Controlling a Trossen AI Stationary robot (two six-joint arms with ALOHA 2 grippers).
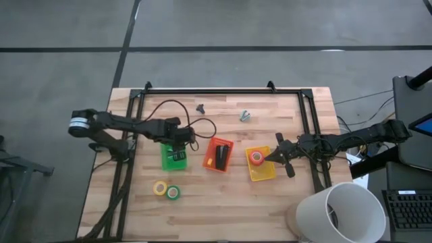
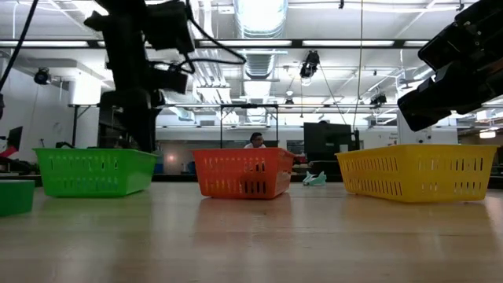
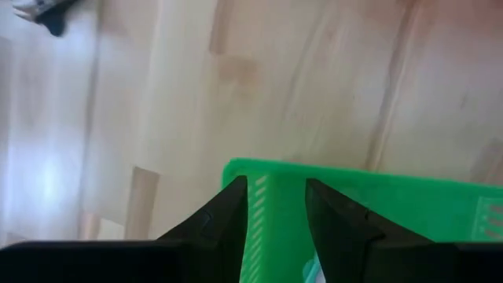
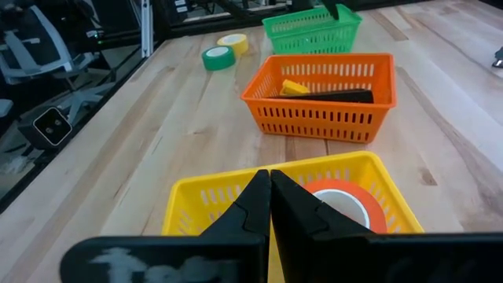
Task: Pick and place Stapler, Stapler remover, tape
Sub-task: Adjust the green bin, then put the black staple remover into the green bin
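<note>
- Three bins sit in a row across mid-table: green bin [image 1: 174,155] left, orange bin [image 1: 219,154] centre, yellow bin [image 1: 260,164] right.
- Stapler [image 4: 339,96]: lies inside the orange bin, long black body along the bin, a small yellow piece beside it. Judged placed.
- Tape: red/orange roll [image 4: 346,206] lies flat in the yellow bin. Yellow roll [image 1: 160,188] and green roll [image 1: 173,192] are on the bare wood near the front edge, just beside each other, near side of the green bin. Judged not yet picked.
- Small dark claw-shaped item [image 1: 201,107] at the far side of the table, likely the staple remover; a pale item [image 1: 246,115] lies to its right. Neither is in a bin.
- Left gripper [image 3: 275,208]: over the green bin, fingers parted with the bin's green wall showing between them, holding nothing.
- Right gripper [image 4: 269,189]: just above the yellow bin's rim, fingers pressed together, empty; the orange roll lies beyond the tips, not held.
- Step in hand (judgement): between picks; one roll delivered, two rolls and the remover left.
- Next move calls for: the left arm, being closest, to shift toward the far side over the small dark claw-shaped item, descend with fingers spread across it, and close on it.
</note>
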